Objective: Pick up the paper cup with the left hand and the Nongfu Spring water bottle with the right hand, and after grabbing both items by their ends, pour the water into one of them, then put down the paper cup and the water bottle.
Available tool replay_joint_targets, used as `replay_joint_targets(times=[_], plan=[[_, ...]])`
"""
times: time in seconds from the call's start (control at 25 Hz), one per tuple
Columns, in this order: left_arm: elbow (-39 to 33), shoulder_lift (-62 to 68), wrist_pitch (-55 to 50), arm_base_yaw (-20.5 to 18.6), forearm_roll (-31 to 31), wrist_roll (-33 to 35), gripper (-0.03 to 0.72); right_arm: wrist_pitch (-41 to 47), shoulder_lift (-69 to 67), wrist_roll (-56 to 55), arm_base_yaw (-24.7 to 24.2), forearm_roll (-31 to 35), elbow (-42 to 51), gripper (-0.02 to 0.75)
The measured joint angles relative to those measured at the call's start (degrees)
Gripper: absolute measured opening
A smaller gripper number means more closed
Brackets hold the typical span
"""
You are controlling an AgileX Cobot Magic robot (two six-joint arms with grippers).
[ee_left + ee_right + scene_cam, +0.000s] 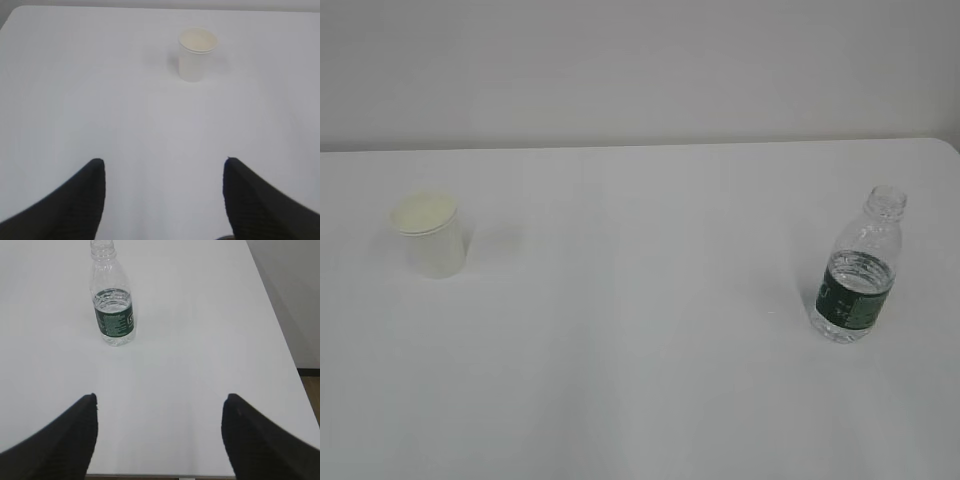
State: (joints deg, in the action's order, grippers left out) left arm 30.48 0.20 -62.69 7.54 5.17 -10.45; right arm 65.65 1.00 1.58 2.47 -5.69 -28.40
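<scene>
On the white table [640, 350], the small white paper cup [430, 235] stands upright far left and the clear ribbed green-labelled water bottle [858, 270] far right, while the left gripper [164, 172] and right gripper [159, 407] hover spread wide, empty.

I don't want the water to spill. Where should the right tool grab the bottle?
Probably round the green label band of the bottle, coming in level from the near side. It stands upright with no cap, water reaching about the label's top. The right tool is open and points almost at it.
</scene>
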Motion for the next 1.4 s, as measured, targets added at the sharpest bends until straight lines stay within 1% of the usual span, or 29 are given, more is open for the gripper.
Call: replay_joint_targets(times=[1.4], plan=[[0.00,0.00,0.00,0.00,0.00,0.00,0.524,0.00,0.00,0.00,0.00,0.22,0.00,0.573]])
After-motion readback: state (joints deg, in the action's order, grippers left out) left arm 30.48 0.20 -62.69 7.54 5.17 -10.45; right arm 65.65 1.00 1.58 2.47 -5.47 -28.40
